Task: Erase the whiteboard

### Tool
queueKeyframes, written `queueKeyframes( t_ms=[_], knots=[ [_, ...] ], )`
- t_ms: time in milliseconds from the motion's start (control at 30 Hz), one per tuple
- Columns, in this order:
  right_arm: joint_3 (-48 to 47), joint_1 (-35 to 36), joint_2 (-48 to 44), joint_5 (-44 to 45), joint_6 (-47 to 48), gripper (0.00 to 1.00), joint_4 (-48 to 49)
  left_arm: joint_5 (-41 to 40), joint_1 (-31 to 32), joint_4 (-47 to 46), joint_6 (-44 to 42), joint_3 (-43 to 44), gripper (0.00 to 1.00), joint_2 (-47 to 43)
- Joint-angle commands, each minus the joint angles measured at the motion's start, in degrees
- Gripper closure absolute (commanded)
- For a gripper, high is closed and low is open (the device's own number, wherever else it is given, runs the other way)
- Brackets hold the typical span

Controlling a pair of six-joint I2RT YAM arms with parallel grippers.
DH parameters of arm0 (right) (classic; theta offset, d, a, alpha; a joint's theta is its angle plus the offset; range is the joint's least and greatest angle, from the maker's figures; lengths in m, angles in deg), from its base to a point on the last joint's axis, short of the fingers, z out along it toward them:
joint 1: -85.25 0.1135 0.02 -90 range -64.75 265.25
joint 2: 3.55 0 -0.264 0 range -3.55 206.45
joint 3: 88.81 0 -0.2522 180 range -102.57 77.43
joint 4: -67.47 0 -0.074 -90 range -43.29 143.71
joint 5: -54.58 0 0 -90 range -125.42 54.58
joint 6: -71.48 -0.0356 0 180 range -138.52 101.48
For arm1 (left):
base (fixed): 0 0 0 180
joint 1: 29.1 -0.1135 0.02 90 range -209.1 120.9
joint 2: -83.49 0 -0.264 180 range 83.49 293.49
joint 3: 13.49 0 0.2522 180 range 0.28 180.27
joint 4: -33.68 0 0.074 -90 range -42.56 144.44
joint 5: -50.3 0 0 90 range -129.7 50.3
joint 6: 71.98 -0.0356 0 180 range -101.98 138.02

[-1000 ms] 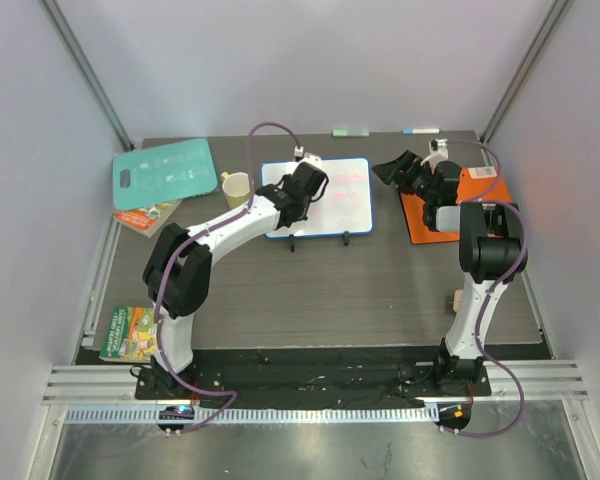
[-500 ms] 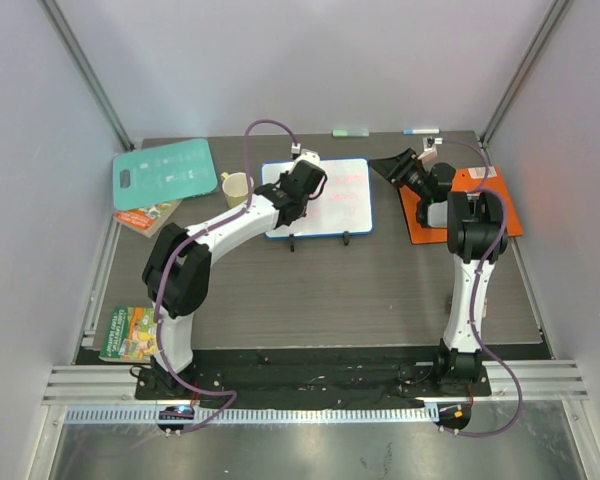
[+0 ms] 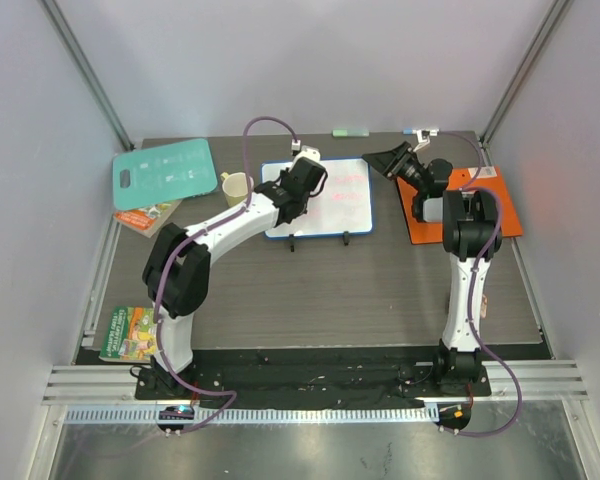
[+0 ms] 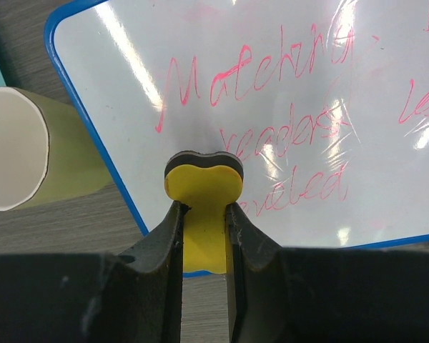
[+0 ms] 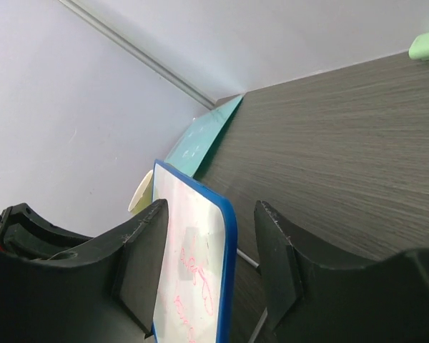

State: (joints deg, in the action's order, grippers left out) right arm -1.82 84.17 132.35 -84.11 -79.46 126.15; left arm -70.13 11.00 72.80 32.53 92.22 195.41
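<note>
The whiteboard (image 4: 286, 107) has a glossy, smooth face that throws bright glare streaks, and its blue frame looks like smooth plastic. Over it, the eraser (image 4: 204, 187) has a matt yellow, foam-like body and a dark, felt-like edge. Left of the whiteboard, the cup (image 4: 64, 161) is smooth with a dull sheen. The table (image 5: 357, 143) under the whiteboard is dark wood-grain, matt. The left gripper (image 4: 204, 207) and right gripper (image 5: 211, 207) are matt black plastic, faintly grainy. Nearer than the whiteboard, the rail (image 3: 540, 380) is bare brushed metal.
</note>
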Motion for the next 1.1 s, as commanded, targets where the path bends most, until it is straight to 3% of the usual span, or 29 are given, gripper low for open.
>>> queueKeyframes(
  t_ms=[0, 200, 400, 600, 733, 967, 1067],
  knots=[
    [-1.5, 0.6, 0.2, -1.4, -0.5, 0.44, 1.5, -0.5, -0.4, -0.9, 0.7, 2.6, 1.0, 0.7],
    [-1.9, 0.8, 0.5, -1.6, -0.3, 0.46, 0.6, 0.1, -0.4, -1.0, 0.5, 3.1, 1.0, 0.8],
    [-2.7, 1.1, 1.2, -2.9, -0.8, 0.57, 0.2, -0.1, -0.7, -2.0, 0.7, 3.5, 1.0, 1.8],
    [-2.7, 1.1, 2.3, -5.4, -3.8, 0.86, 4.0, 0.4, -1.2, -3.3, 0.4, 6.0, 1.0, 4.5],
    [-3.1, 1.1, 3.3, -7.3, -6.4, 0.99, 7.4, 0.0, -1.6, -5.8, 0.1, 4.9, 1.0, 4.8],
    [0.4, 1.1, 2.4, -10.9, -9.2, 0.99, 15.2, -3.4, -2.3, -14.3, 0.4, -2.2, 1.0, 0.8],
    [3.2, 1.1, 0.8, -11.8, -8.4, 0.99, 18.0, -3.8, -2.9, -16.1, -0.5, -1.4, 1.0, 0.7]
  ],
)
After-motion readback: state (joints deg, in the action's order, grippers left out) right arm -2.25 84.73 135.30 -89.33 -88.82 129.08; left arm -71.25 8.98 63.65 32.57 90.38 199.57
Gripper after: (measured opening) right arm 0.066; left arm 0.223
